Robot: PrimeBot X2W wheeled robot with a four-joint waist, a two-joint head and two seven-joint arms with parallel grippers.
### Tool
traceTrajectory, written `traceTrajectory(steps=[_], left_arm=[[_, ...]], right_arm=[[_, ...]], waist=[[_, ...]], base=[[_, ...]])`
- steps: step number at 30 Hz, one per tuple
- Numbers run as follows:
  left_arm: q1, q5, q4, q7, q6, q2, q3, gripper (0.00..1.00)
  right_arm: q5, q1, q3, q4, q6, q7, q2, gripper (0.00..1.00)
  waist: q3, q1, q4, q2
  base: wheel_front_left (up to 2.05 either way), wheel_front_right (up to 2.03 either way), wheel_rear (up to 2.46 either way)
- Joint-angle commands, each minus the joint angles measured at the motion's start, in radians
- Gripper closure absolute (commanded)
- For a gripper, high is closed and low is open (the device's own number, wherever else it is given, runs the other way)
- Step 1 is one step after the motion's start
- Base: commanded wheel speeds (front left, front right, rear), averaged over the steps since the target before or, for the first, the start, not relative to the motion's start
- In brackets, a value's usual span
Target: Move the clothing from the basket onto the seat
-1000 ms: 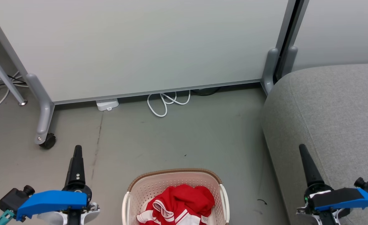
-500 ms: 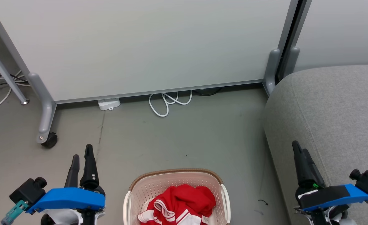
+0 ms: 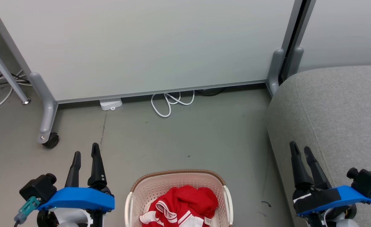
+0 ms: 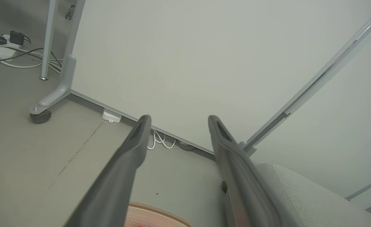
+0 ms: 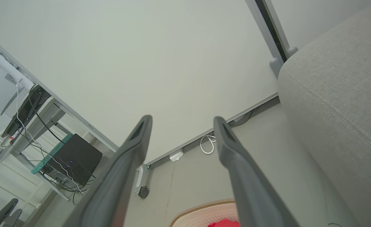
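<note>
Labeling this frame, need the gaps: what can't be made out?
- Basket: near half cut off by the head view's bottom edge.
- Clothing: heaped, lower part cut off there too; garment count unclear.
- Garment label: too small to read, head view.
- Seat: runs off the head view's right edge.

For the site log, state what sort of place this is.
Probably an office or lab corner, not a home: a wheeled partition panel, a black computer box trailing cables, and a bare grey floor beside the grey seat.
</note>
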Motion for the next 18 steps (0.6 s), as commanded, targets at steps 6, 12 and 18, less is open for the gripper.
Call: traceTrajectory(steps=[6,12,18], left_arm=[[-0.029,0.082,-0.015,-0.022,0.016,0.013,-0.021,0.00],[-0.031,0.148,-0.019,-0.039,0.022,0.019,-0.040,0.00],[-0.028,0.210,-0.022,-0.054,0.030,0.023,-0.055,0.00]], right_arm=[[-0.085,-0.022,0.010,-0.016,0.002,-0.023,-0.008,0.00],[-0.150,-0.024,0.019,-0.018,0.002,-0.040,-0.008,0.00],[-0.213,-0.023,0.027,-0.019,0.002,-0.055,-0.009,0.00]], waist=[[0.003,0.0000,0.003,0.0000],[0.004,0.0000,0.006,0.0000],[0.004,0.0000,0.007,0.0000]], base=[[0.00,0.00,0.00],[0.00,0.00,0.00],[0.00,0.00,0.00]])
